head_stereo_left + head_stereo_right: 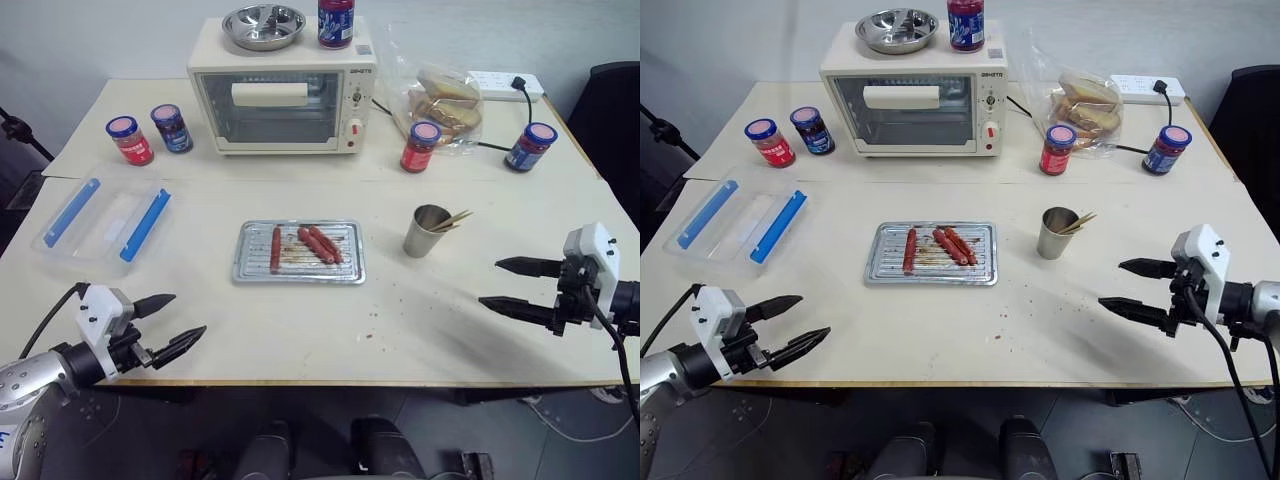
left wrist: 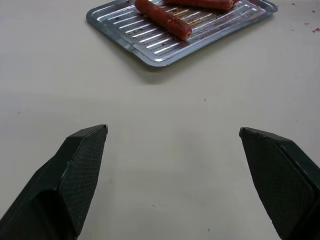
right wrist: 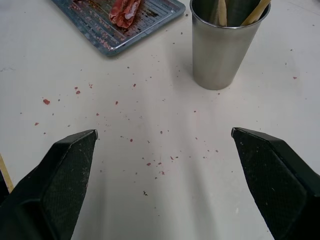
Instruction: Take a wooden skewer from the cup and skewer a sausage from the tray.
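Cream counter (image 1: 400,330), matte, lightly crumbed with reddish specks near the right side; pale wall behind, a toaster oven (image 1: 283,95) at the back. Largest task item: tray (image 1: 247,272), steel with greasy stains, flat at mid-counter, three sausages on it. One sausage (image 1: 275,249) lies apart on the tray's left part, the other two close together. They look glossy, soft and likely slippery, and one seems torn at its end in the right wrist view, so they may roll or split when pierced lengthwise. Cup (image 1: 428,232) stands upright just right of the tray, apart from it; light, probably tips easily. Wooden skewer (image 1: 452,220) leans out over the cup's right rim with others; thin, stiff, light, snappable; best pinched on the exposed upper end and drawn up along its lean. Right gripper (image 1: 518,286) hovers right of the cup, well apart, jaws wide and empty. Left gripper (image 1: 170,325) sits near the counter's front-left edge, jaws also wide, empty.
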